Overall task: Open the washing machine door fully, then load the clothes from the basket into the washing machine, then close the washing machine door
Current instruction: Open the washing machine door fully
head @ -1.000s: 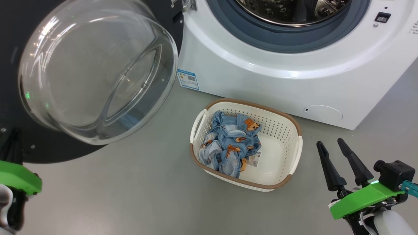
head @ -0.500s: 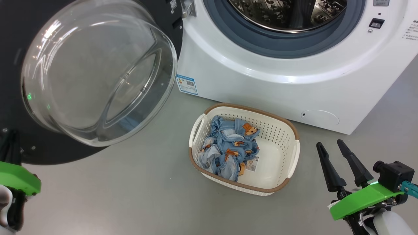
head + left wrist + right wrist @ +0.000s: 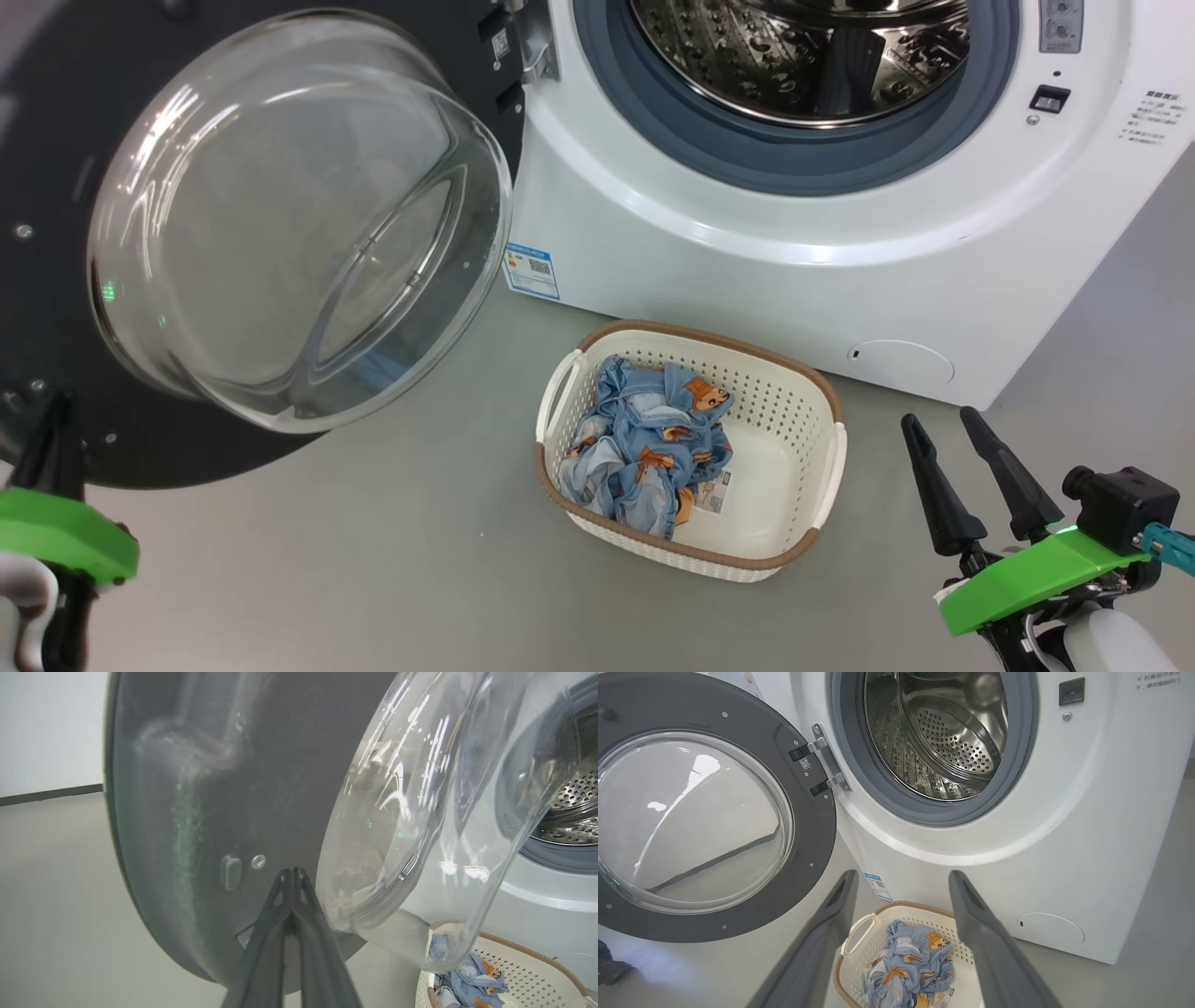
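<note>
The washing machine door (image 3: 289, 224) stands swung open to the left of the white washing machine (image 3: 747, 261), baring the steel drum (image 3: 943, 732). On the floor in front sits the cream basket (image 3: 784, 401) with the light blue bear-print clothes (image 3: 644, 448) bundled in its left half. My left gripper (image 3: 61, 403) is shut, its joined tips (image 3: 292, 870) close to the door's black inner rim (image 3: 210, 788) below the glass bowl (image 3: 420, 812). My right gripper (image 3: 936, 417) is open and empty, right of the basket; between its fingers (image 3: 902, 875) I see the clothes (image 3: 910, 966).
Grey floor surrounds the basket. A blue sticker (image 3: 532, 271) and a round flap (image 3: 901, 362) sit low on the machine's front. The metal hinge (image 3: 537, 47) joins door and machine. A white wall with a dark baseboard (image 3: 46, 794) lies beyond the door.
The whole head picture has slid downward and more of the drum shows, so the camera has moved. Door, basket and clothes keep their places. Both grippers keep their states.
</note>
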### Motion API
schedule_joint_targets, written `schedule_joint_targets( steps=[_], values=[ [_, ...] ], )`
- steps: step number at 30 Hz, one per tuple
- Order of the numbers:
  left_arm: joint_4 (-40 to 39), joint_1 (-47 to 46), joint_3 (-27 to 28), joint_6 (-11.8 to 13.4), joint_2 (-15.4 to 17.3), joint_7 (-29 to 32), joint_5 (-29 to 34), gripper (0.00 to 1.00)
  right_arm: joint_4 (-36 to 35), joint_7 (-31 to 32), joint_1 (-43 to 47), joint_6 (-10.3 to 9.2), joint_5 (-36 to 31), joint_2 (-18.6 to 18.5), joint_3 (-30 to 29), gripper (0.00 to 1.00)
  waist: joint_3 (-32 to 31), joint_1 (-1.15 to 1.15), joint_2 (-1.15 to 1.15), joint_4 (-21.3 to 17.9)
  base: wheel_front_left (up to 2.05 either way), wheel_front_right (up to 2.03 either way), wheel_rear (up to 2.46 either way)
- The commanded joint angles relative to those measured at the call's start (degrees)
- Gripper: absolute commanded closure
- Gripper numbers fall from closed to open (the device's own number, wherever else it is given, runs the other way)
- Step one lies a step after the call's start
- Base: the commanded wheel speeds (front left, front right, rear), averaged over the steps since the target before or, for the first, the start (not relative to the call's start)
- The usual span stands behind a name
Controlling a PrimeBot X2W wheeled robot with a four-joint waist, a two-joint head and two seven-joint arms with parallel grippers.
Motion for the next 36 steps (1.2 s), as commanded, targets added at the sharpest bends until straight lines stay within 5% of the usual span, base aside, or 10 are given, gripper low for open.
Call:
schedule_joint_targets(
  steps=[1,5,7,8,9,22,36],
  values=[
    [-2.1,-0.04,1.92,0.12,2.67,-0.76,-0.22,1.0,-1.22,-0.69,0.4,0.09,0.09,-0.4,1.44,0.0,-0.34,0.0,0.0,-0.16,0.0,0.0,0.0],
    [-5.25,2.23,1.85,1.09,2.32,-1.01,-0.33,0.93,-1.21,-0.69,0.69,0.09,0.21,-0.35,1.59,0.0,-0.87,0.0,0.0,-0.53,0.0,0.0,0.0],
    [-7.02,3.43,1.9,1.62,2.39,-1.05,-0.36,0.48,-1.27,-0.69,0.78,0.09,0.26,-0.33,1.69,0.0,-1.01,0.0,0.0,-0.83,0.0,0.0,0.0],
    [-7.89,4.06,1.93,1.83,2.42,-1.07,-0.41,0.11,-1.29,-0.69,0.79,0.09,0.26,-0.32,1.73,0.0,-1.13,0.0,0.0,-1.05,0.0,0.0,0.0],
    [-8.8,4.71,1.95,2.04,2.43,-1.07,-0.48,0.0,-1.3,-0.69,0.83,0.09,0.26,-0.3,1.69,0.0,-1.26,0.0,0.0,-1.25,0.0,0.0,0.0],
    [-23.02,12.28,1.64,6.2,1.44,-0.49,-0.58,0.0,-1.3,-0.69,1.98,0.09,0.32,-0.46,1.55,0.0,-3.9,0.0,0.0,-4.22,0.0,0.0,0.0],
    [-35.45,19.13,-0.51,10.46,-0.72,-0.7,0.94,0.0,-1.47,-0.69,2.35,0.09,0.31,-1.25,2.61,0.0,-5.83,0.0,0.0,-11.81,0.0,0.0,0.0]
  ],
)
